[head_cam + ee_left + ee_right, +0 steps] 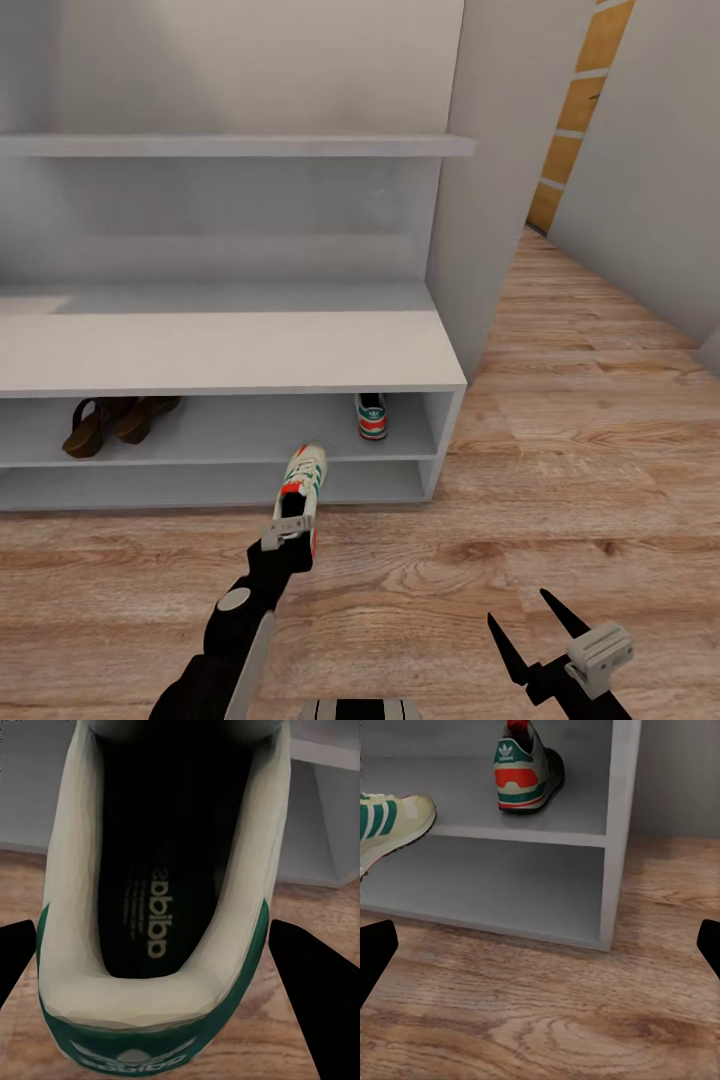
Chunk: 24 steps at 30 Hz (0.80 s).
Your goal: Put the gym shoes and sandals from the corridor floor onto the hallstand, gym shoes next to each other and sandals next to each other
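Before the hallstand [230, 350], a gym shoe [303, 482] (toe forward) between left fingers [283, 533].

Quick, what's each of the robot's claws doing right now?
Left gripper: shut on a gym shoe, held up in front of the hallstand.
Right gripper: open, holding nothing.

Hallstand [300, 360] stands on corridor floor [560, 500] against the wall. Upper tier: two sandals [115, 420] together at left, one gym shoe [371, 415] at right end. Second gym shoe [302, 490] in front of the tiers, held at the heel by left gripper [288, 528]. Right gripper [530, 630] over floor, right of it.
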Motion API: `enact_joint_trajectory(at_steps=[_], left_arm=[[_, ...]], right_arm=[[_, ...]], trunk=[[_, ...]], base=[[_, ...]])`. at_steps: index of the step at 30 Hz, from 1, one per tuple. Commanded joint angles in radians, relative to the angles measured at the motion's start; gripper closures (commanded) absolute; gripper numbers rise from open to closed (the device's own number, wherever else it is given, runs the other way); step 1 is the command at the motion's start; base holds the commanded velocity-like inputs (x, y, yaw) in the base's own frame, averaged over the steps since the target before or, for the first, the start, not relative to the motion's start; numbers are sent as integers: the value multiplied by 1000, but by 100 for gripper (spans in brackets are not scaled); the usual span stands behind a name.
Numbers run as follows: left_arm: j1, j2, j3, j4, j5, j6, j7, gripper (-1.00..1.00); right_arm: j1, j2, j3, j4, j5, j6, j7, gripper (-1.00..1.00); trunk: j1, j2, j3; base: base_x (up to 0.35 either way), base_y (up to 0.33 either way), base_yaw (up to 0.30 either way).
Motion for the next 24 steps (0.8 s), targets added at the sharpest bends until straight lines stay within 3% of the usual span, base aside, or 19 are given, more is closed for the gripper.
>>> enact_joint_trajectory(at_steps=[1,12,24], left_arm=[[0,0,0,0,0,0,0,100],[-35,0,0,19,5,0,6,100],[-108,0,-1,83,8,0,8,100]], right_arm=[[0,0,0,0,0,0,0,-100],[0,0,3,0,1,0,0,-100],[0,-1,4,0,1,0,0,-100]], trunk=[[0,0,0],[0,0,0],[0,0,0]], base=[[0,0,0],[0,0,0],[0,0,0]])
